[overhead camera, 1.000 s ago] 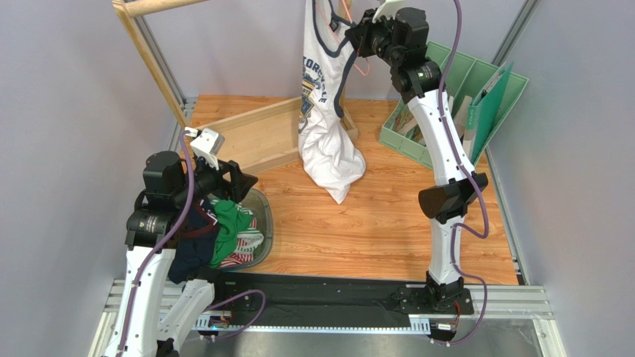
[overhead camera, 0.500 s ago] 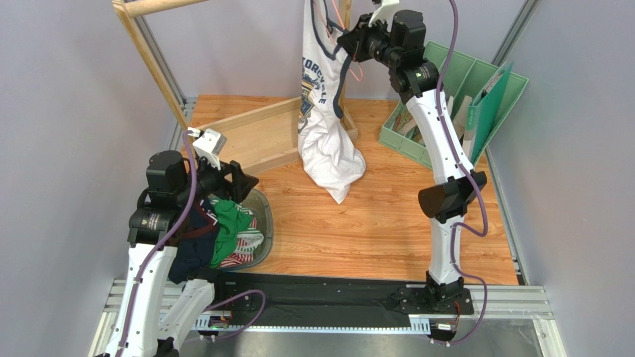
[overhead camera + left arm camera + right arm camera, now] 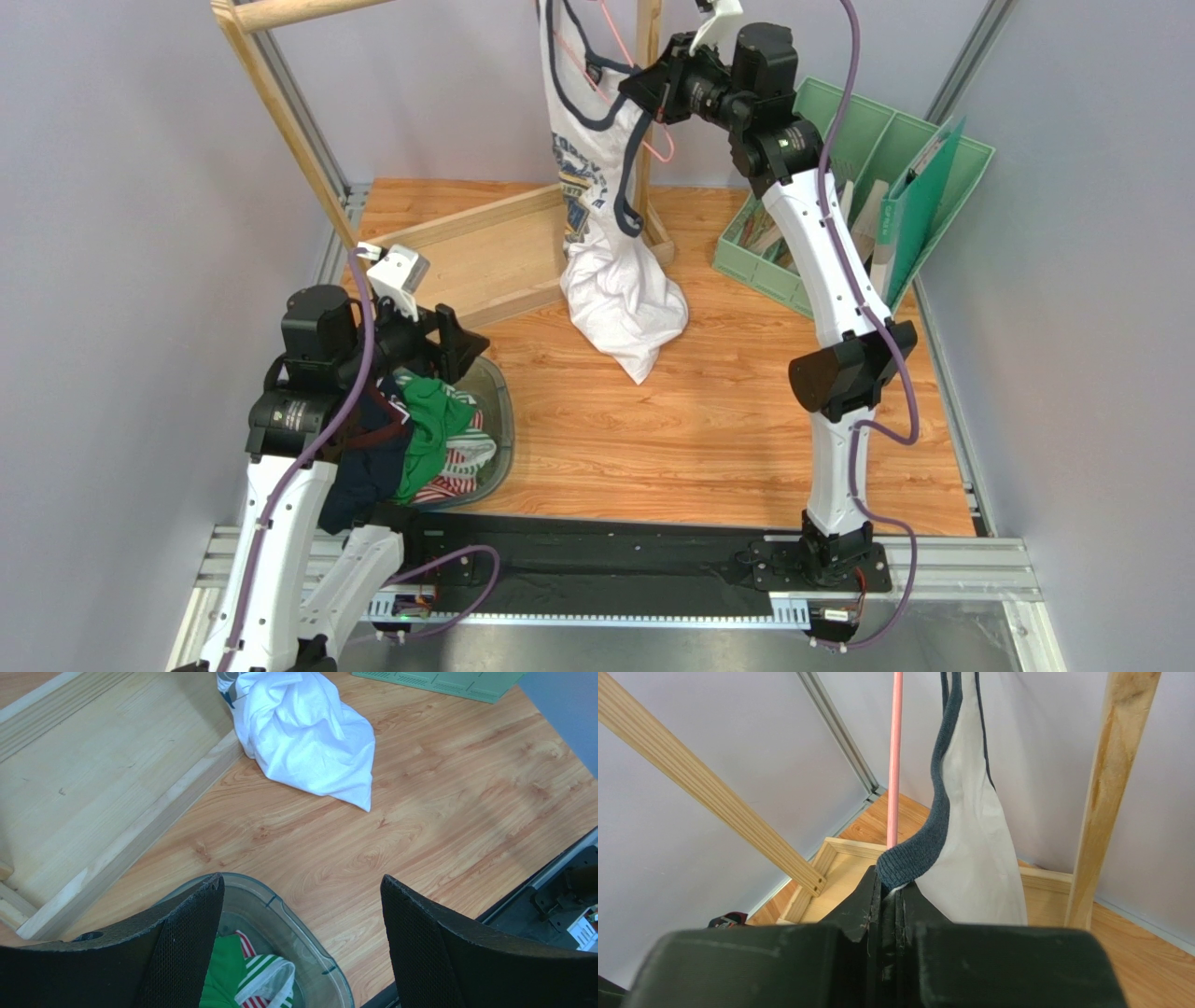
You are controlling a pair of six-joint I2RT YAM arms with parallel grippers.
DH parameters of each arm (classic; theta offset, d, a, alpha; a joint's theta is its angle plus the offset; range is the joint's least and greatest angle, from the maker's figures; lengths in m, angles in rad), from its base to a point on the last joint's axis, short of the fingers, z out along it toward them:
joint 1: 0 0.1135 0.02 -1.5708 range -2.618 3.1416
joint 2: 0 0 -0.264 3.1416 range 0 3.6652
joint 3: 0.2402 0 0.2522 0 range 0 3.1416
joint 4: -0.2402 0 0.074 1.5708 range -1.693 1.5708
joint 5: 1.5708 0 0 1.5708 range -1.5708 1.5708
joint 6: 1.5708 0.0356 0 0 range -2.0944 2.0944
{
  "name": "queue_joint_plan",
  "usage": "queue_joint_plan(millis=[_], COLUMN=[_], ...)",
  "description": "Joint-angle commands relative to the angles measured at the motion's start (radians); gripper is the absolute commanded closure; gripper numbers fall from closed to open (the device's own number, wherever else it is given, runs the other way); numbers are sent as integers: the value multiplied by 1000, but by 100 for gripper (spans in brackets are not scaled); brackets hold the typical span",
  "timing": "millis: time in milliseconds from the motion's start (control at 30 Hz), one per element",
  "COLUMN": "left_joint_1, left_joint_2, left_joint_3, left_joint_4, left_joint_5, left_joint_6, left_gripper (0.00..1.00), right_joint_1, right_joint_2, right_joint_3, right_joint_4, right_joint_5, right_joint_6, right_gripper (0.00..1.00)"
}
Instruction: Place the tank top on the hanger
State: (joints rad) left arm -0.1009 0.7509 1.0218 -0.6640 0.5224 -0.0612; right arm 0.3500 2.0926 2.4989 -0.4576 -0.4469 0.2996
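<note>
**Strap carried leftward beside the hanger wire**

Since a second ago the upper part of the tank top (image 3: 589, 182) has swung to the left, dragged by the right pincer (image 3: 638, 91), which has itself travelled left across the wooden rack post (image 3: 648, 42). The shirt's hem has stayed bunched on the table (image 3: 730, 406).

The tank top hangs high at the back. Its long axis is nearly upright, running from beyond the top edge of the overhead view down to the pile of cloth on the boards. In the wrist view its navy trim (image 3: 927, 833) droops straight into the right pincer (image 3: 892, 882), which is clenched on that trim with no gap between its jaws.

The hanger (image 3: 895, 756) shows there as one pink wire, upright, just left of the pinched trim and dropping behind the fingertips. Whether the strap already loops around that wire or only lies beside it cannot be told.

My reading is that the coming move turns on this: the armhole has to cross over the wire's end, so the trim needs carrying further toward and past the wire.

The right arm alone is close enough. The left pincer (image 3: 302, 938) gapes wide and empty, well apart and low over the bin (image 3: 491, 420) of other clothes.
</note>
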Motion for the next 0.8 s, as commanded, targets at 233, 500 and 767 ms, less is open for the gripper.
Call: queue_joint_plan(millis=[233, 500, 767], left_joint_1=[7, 7, 7], left_joint_2=[-4, -1, -7], left_joint_3=[-22, -15, -26], left_joint_4=[41, 29, 29], left_joint_5=[33, 22, 25], left_joint_6=[-25, -11, -12], left_gripper=[14, 14, 14], right_joint_1=[-37, -39, -57], right_joint_2=[9, 21, 66], right_joint_3=[89, 29, 52], right_joint_4=[134, 149, 100], right_joint_5=[-75, -82, -113], right_joint_6=[130, 165, 190], right_gripper=[100, 100, 100])
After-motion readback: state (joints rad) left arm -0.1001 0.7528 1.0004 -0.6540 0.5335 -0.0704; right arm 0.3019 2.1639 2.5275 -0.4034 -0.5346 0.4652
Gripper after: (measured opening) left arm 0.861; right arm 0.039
